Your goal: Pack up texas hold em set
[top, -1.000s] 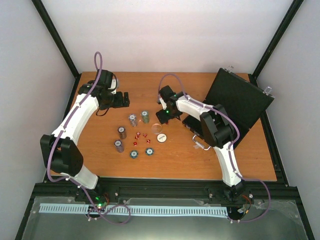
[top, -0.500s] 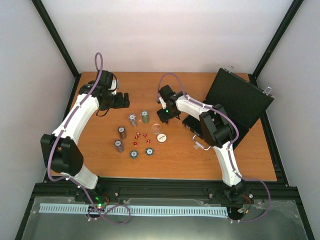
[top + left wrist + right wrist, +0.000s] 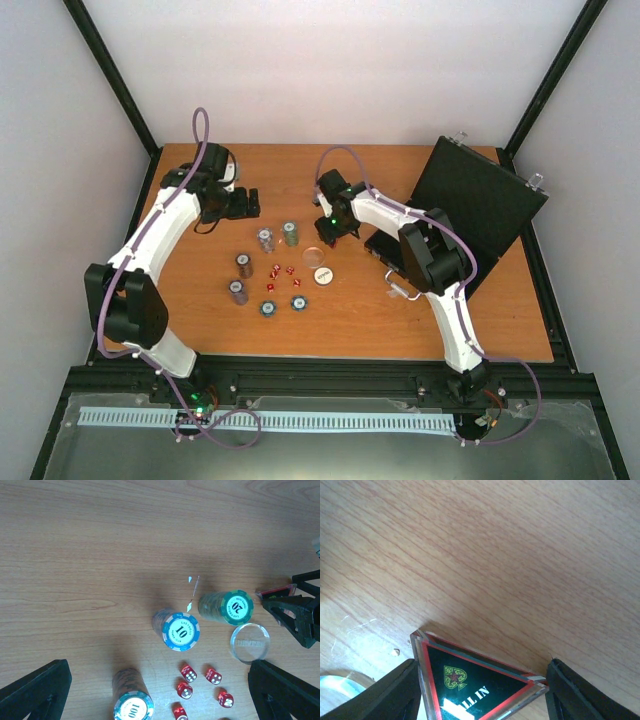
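The right claw (image 3: 482, 692) is partly spread. Its two fingers press against two corners of a triangular "ALL IN" plaque (image 3: 475, 680), pinching it between them. It sits low over the table (image 3: 480, 330), just behind the clear disc (image 3: 250, 642). From the left wrist view the plaque shows only as a thin red edge between those fingers. Whether it touches the wood cannot be told.

The left claw (image 3: 250, 202) is spread to full width and holds and touches nothing. It hangs behind the chip stacks (image 3: 181, 630).

The case (image 3: 470, 215) lies open at the right of the table, its lid raised toward the far right corner. Four chip stacks, the red dice (image 3: 282, 275), the white disc (image 3: 322, 275) and two flat chips (image 3: 268, 308) lie at the table's centre, outside the case.
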### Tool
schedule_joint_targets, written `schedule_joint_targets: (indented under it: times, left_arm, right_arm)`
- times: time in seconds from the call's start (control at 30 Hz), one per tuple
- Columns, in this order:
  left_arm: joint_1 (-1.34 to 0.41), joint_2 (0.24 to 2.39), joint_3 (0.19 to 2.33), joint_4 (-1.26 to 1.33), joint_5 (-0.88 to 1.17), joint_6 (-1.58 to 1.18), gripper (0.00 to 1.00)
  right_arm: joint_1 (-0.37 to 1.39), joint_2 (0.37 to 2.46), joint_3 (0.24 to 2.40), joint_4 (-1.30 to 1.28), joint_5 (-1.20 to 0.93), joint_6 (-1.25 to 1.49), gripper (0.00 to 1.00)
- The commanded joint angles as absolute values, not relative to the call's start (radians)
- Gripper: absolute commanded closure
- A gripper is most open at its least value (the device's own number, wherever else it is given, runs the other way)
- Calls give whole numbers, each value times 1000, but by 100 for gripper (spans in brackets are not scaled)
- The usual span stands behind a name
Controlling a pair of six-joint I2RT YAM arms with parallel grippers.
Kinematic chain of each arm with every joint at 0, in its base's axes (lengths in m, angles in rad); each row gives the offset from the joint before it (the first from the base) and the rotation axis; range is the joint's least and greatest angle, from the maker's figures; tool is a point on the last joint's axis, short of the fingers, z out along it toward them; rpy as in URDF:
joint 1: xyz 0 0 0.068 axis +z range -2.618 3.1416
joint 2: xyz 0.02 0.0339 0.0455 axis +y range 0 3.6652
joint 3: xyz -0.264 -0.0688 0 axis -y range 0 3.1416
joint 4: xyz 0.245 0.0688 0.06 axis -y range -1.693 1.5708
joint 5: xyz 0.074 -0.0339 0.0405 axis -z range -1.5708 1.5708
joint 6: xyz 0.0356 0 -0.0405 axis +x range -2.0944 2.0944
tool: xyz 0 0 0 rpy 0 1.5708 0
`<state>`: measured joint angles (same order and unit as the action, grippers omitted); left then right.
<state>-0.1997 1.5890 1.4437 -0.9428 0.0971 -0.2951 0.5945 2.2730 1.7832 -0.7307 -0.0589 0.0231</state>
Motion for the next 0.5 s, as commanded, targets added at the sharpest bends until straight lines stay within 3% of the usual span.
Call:
schedule_joint_targets:
  times: [0.0,0.47]
  left_arm:
    - [-204,1605,1447,-941,101,-296,0]
    - [-204,1619,1453,-938,109,-291,0]
  right_arm:
    - [594,2275,1819,-791,-18,21,47]
    - [592,2174,1870,-863,37,22,47]
